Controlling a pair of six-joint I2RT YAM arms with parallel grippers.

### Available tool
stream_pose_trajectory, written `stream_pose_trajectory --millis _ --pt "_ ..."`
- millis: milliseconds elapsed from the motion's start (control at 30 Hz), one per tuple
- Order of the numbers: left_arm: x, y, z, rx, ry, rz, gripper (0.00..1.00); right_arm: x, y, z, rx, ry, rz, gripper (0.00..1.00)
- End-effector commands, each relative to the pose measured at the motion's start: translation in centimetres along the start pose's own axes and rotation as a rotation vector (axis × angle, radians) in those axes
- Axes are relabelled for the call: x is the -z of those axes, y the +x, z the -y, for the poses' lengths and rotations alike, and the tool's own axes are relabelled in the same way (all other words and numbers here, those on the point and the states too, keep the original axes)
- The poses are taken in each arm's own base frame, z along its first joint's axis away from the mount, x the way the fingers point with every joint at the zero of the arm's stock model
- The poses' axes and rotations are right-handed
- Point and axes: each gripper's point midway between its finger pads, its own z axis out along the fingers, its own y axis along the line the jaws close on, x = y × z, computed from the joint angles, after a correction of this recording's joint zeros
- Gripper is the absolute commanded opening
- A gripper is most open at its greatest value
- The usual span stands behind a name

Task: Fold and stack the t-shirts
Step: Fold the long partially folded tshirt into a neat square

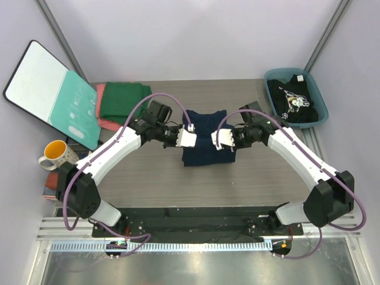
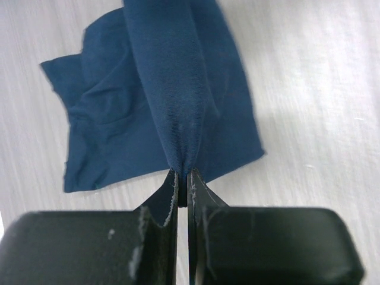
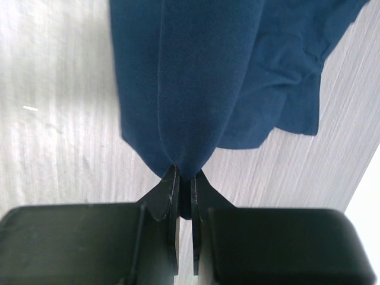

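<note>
We find the navy t-shirt [image 1: 203, 133] at the middle of the table [image 1: 142, 178], partly folded into a dark block. The top view does not show how many layers it has, and the two white gripper bodies cover parts of its side edges.

The left gripper [image 2: 183, 178] is clamped on the navy t-shirt at the edge on the left arm's side. In the left wrist view its jaws meet on a ridge of navy cloth that rises off the table, with only fabric between them. The rest of the garment lies flat beyond that ridge, and the top of the frame cuts off its far end.

The right gripper [image 3: 184, 178] is clamped on the opposite edge of the navy t-shirt in the same way. Here the pinched fold fills the upper middle of the view and hides what lies under it.

Behind the navy t-shirt, toward the left arm's side, the dark green t-shirt [image 1: 122, 101] lies folded on the salmon-pink t-shirt [image 1: 100, 95], of which we see only a border strip. Farther out on that side are the teal-and-white board [image 1: 47, 92] and a yellow mug [image 1: 54, 153]; the left arm partly hides what the mug stands on.

Behind the navy t-shirt, toward the right arm's side, the black t-shirt [image 1: 294, 98] lies crumpled in a teal bin [image 1: 317, 95]. We cannot read its white print.
</note>
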Motion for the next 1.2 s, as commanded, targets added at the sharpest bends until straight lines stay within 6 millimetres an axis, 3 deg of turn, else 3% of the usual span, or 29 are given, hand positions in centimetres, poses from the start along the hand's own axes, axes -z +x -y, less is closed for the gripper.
stream_pose_trajectory --millis 0,233,333,467,700,1167 --pt "0.5 -0.8 -5.0 -0.040 -0.111 0.028 0.00 0.6 1.0 4.2 0.011 0.133 -0.075 0.08" --pt "0.6 0.1 -9.7 -0.039 -0.172 0.025 0.00 0.5 2.3 8.1 -0.011 0.245 -0.113 0.07" --pt "0.3 0.9 -10.8 -0.021 -0.177 0.020 0.00 0.3 3.4 10.1 -0.021 0.314 -0.140 0.07" --pt "-0.3 2.2 -11.0 -0.009 -0.167 0.005 0.00 -0.2 4.6 12.5 -0.030 0.382 -0.148 0.07" --pt "-2.0 4.4 -10.7 0.018 -0.138 -0.027 0.00 -2.4 5.9 14.7 -0.052 0.419 -0.162 0.15" --pt "-4.4 8.5 -14.0 0.064 -0.250 -0.083 0.00 -6.3 7.8 19.1 -0.121 0.608 -0.139 0.16"
